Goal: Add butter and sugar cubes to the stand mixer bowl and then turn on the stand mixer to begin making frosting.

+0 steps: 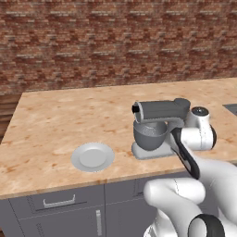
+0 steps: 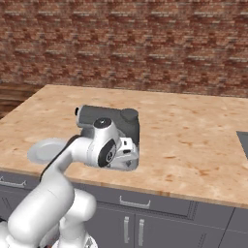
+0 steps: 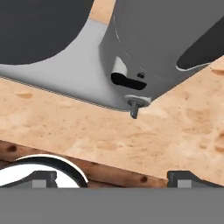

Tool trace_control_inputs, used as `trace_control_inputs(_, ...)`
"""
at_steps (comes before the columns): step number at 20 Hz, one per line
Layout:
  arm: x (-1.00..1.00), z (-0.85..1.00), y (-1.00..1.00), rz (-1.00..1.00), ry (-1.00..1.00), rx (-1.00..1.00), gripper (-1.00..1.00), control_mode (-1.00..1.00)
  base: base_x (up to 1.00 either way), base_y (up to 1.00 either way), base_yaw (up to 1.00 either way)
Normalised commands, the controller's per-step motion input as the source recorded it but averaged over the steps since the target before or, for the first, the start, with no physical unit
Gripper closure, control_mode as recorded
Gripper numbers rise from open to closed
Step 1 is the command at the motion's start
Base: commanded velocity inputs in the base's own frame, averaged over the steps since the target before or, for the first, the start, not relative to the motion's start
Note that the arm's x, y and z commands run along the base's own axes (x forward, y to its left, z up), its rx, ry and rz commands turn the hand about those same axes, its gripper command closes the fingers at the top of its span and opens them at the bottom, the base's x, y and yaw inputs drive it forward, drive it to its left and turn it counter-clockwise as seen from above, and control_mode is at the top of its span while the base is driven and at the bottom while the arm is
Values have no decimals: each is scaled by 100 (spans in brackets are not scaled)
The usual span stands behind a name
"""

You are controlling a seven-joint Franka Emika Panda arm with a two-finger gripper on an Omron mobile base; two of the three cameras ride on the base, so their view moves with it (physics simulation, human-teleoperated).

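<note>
grey stand mixer (image 1: 159, 125) sits on the wooden worktop (image 1: 65, 120), its bowl (image 1: 149, 135) under the head (a pale plate (image 1: 92, 157) lies left). the fingers (image 3: 113, 178) stand wide, empty, near the mixer's base.

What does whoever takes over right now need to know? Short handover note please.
Hand: open, holding nothing, low beside the stand mixer, facing its base.
Stand mixer bowl sits on the mixer under the head. The plate to its left looks bare.
Butter and sugar cubes: can't tell; the bowl's inside isn't visible.
Left: probably switching the mixer on; check the bowl first.
</note>
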Motion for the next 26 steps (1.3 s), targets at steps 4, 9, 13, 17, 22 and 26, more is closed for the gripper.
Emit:
trace_control_inputs(4, 37, -20, 0, -1, 0, -4, -100, -100, 0, 0, 0)
trace_control_inputs(9, 20, -23, 0, -2, 0, -6, -100, -100, 0, 0, 0)
trace_control_inputs(13, 12, -21, -15, -1, 0, -4, -100, -100, 0, 0, 0)
trace_control_inputs(17, 12, -21, -22, -1, -1, -3, -100, -100, 0, 0, 0)
trace_control_inputs(22, 14, -13, -8, 0, -2, -1, -100, -100, 0, 0, 0)
trace_control_inputs(26, 13, -6, 0, 0, -2, 0, -100, -100, 0, 0, 0)
